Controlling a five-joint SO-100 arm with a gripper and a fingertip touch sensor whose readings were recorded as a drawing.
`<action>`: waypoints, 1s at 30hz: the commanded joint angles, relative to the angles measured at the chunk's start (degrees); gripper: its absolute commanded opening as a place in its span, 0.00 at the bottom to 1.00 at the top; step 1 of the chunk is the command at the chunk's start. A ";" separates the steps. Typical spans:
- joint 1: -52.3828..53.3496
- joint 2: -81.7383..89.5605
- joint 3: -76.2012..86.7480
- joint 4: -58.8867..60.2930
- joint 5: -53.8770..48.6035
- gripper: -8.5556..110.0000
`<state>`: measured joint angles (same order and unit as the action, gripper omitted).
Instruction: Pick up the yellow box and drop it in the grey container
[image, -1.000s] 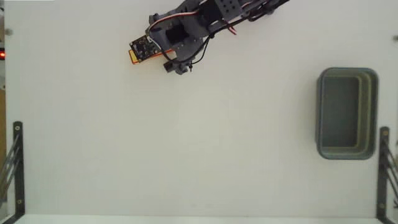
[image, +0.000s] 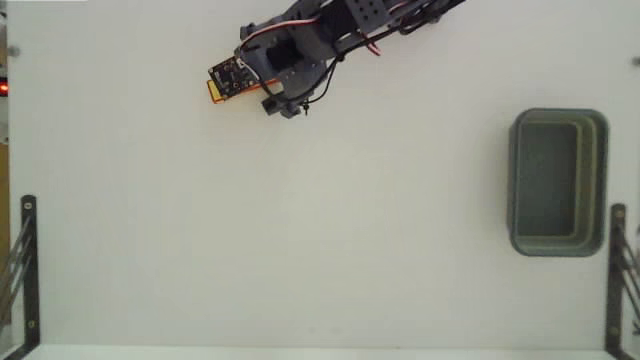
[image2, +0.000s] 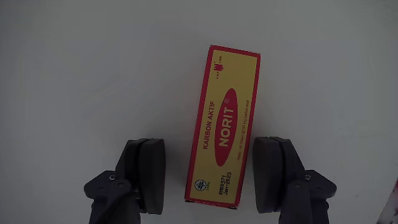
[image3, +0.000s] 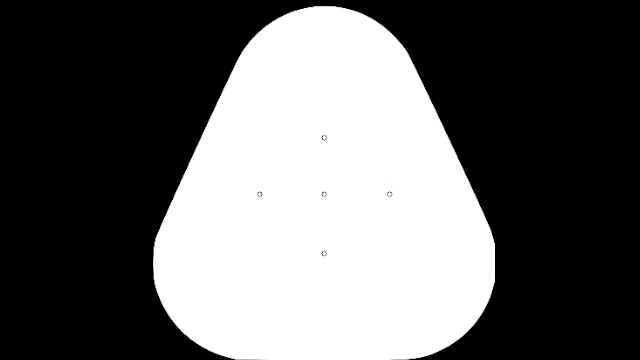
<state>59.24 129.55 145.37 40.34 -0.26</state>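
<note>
The yellow box (image2: 222, 125), red-edged with a red oval reading NORIT, lies flat; the gripper (image2: 212, 168) straddles it, spread wide.

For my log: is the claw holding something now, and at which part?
Nothing is held. The claw is open, its fingers on either side of the lower end of the yellow box, with gaps visible on both sides; the box lies flat on the table.

Sensor picture only: not scene view, nothing to describe.
</note>
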 joint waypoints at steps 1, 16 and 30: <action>0.48 1.15 0.21 -0.82 0.26 0.77; 0.48 1.15 0.21 -0.82 0.26 0.75; 0.48 1.15 0.21 -0.82 0.26 0.72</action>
<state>59.24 129.55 145.37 40.34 -0.26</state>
